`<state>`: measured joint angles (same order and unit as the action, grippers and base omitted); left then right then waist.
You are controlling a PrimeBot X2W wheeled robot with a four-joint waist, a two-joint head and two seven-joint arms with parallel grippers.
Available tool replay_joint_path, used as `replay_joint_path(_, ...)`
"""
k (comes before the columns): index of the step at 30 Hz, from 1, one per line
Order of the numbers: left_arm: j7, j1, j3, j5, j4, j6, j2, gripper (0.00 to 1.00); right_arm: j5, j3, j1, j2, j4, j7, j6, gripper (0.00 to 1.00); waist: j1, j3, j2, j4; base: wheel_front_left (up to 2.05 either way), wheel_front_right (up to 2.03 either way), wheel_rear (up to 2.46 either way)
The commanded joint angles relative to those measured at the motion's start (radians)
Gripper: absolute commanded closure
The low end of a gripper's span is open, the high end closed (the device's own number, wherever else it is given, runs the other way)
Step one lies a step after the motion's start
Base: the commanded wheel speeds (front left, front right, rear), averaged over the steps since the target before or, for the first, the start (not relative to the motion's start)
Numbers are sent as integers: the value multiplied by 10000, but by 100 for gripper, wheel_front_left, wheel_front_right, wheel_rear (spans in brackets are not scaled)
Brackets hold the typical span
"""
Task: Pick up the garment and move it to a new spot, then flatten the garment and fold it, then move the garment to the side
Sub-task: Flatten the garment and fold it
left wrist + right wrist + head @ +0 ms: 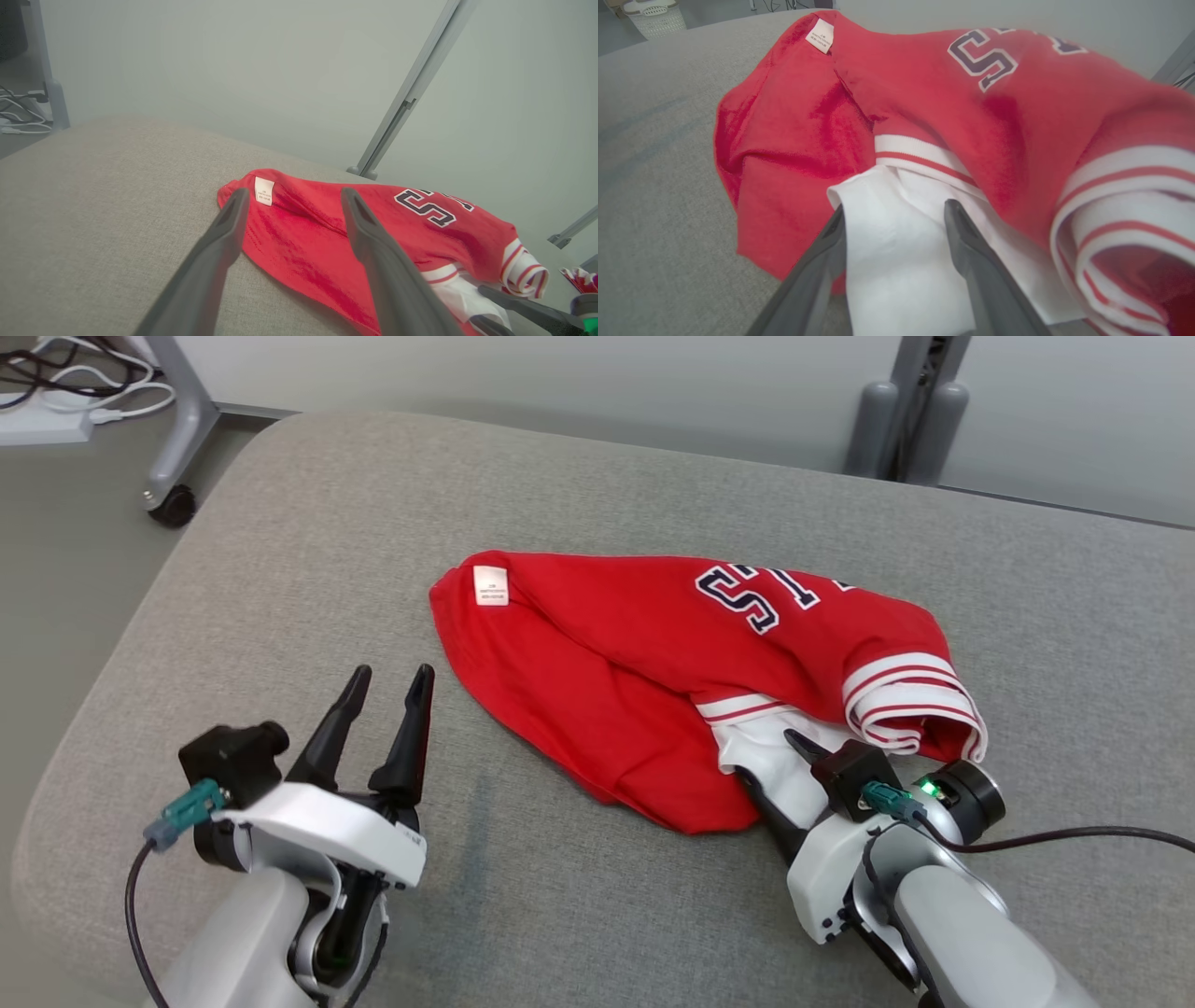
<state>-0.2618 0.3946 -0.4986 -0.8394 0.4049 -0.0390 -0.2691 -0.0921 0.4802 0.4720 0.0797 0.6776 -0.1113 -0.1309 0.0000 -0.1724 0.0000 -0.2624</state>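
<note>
Across the grey fabric-covered padded surface (pixel 280 569) we've got the red jersey-style garment (pixel 607 691) lying crumpled near the middle, bunched rather than flat. Its small white care label (pixel 491 585) sits at the far left corner, and dark navy letters with white outlines (pixel 738 597) run across the top fold. At the right end we see a red-and-white striped ribbed cuff (pixel 910 695) curling over on itself. Our left gripper (pixel 392 674) hovers just left of the garment, its 2 dark fingers spread apart with nothing between them, tips pointing toward the label end and clear of the cloth. Our right gripper (pixel 767 756) is down at the garment's near edge, its 2 fingers spread as well. They straddle a white fabric panel (pixel 896 242) that pokes out under a striped band, and the cloth lies loose between them, not pinched.
</note>
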Motion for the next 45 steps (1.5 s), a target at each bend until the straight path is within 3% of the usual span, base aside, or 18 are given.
replay_joint_path(1,-43,-135,84,106,-121,66,-20,0,166,-78,103,59,83,23,1,23,0,36,0,-125,0,0,0)
replay_joint_path(3,-45,-481,230,187,-490,162,79,0,492,-224,198,60,336,71,1,52,0,59,0,-180,0,0,0)
replay_joint_path(8,-44,-1088,555,383,-1138,313,244,0,966,-435,481,108,842,105,1,75,0,110,0,-245,0,0,0)
replay_joint_path(10,-44,-1267,683,474,-1366,344,310,0,1064,-493,658,113,936,-7,1,100,0,117,0,-232,0,0,0)
replay_joint_path(19,-45,-1919,1010,879,-2121,423,676,0,1384,-597,2440,983,507,152,1,100,0,53,0,-143,0,0,0)
replay_joint_path(27,-45,-1741,738,1104,-2167,136,1146,0,914,470,4878,2227,881,1048,1,100,0,-339,0,-648,0,0,0)
replay_joint_path(34,-45,-1830,744,1256,-2047,-43,1399,0,456,1168,6470,3070,1098,1010,1,100,0,-366,0,-1040,0,0,0)
replay_joint_path(45,-46,-1850,792,1435,-1935,-127,1481,0,161,1745,7896,3040,1540,941,1,100,0,-213,0,-988,0,0,0)
